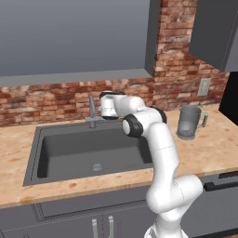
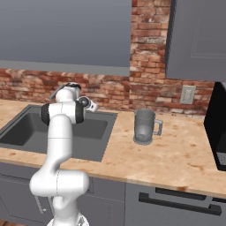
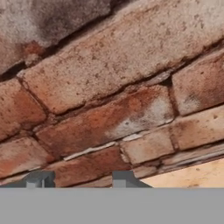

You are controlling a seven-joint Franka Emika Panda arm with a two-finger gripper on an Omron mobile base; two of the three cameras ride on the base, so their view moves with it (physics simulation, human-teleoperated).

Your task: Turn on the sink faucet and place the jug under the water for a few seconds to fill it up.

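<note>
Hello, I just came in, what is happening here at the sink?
The robot arm is reaching to the back of the sink, its tool close to the brick wall beside the sink faucet. The tool holds nothing. No water is running yet. The jug stands upright on the counter, right of the sink.

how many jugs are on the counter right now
1. The jug stands upright on the counter to the right of the sink, apart from the faucet, its handle pointing away from the sink. The arm may hide a little of the counter behind it.
</note>
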